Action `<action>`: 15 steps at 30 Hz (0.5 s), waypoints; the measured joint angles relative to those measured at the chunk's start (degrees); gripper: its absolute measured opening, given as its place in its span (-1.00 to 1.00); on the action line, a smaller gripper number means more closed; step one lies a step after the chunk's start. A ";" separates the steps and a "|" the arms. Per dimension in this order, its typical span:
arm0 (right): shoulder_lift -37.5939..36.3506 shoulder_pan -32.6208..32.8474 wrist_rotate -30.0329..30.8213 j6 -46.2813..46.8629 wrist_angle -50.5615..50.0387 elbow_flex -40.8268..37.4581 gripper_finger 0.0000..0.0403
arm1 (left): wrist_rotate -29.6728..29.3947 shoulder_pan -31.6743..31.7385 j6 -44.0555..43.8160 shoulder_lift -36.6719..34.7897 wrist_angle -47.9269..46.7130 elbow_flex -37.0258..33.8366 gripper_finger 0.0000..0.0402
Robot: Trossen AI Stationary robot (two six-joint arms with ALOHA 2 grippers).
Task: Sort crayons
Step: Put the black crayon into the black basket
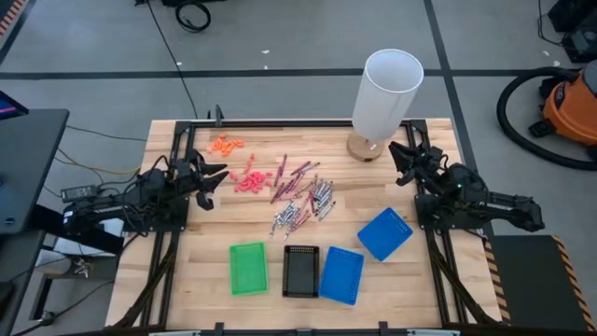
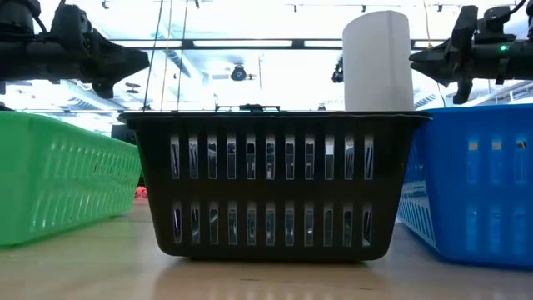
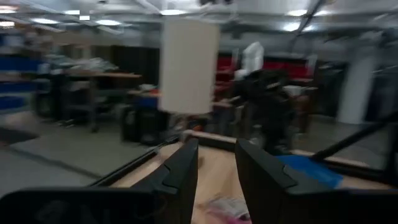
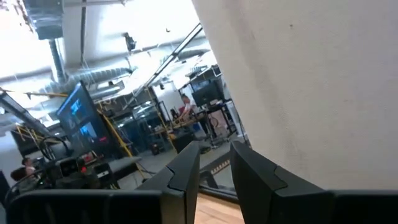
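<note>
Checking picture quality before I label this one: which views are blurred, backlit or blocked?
Left wrist view: smeared all over, the white cylinder soft-edged. Low view: bright ceiling lights behind, arms in silhouette, the black tray blocks the crayons. Right wrist view: the cylinder fills much of the frame. High view: evenly lit, the crayons small.

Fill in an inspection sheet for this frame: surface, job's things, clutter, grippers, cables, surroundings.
Surface: wooden table, black frame rails along its edges.
Job's things: crayons, maroon and grey, loose mid-table; green tray, black tray and two blue trays in front of them.
Clutter: orange bits, pink bits, white cylinder on a round base.
Grippers: left gripper and right gripper open, empty, raised at the table's sides.
Cables: black cable on the floor.
Surroundings: orange vacuum, grey floor.
</note>
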 joint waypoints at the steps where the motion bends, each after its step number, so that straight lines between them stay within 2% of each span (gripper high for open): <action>1: 0.00 0.00 -0.88 0.01 0.06 0.00 -0.51 | 1.69 0.00 0.01 0.01 1.05 0.00 -0.42; 5: 1.23 0.00 -5.14 -1.09 0.85 0.69 -0.51 | 3.36 0.00 -0.83 0.15 2.31 1.28 -0.42; 8: 3.90 0.04 -5.54 -2.29 0.97 2.56 -0.51 | 3.39 0.00 -0.80 1.38 1.36 4.33 -0.42; 15: 14.84 0.06 -5.54 -6.52 3.19 6.74 -0.51 | 3.33 0.20 1.11 10.17 0.52 8.42 -0.42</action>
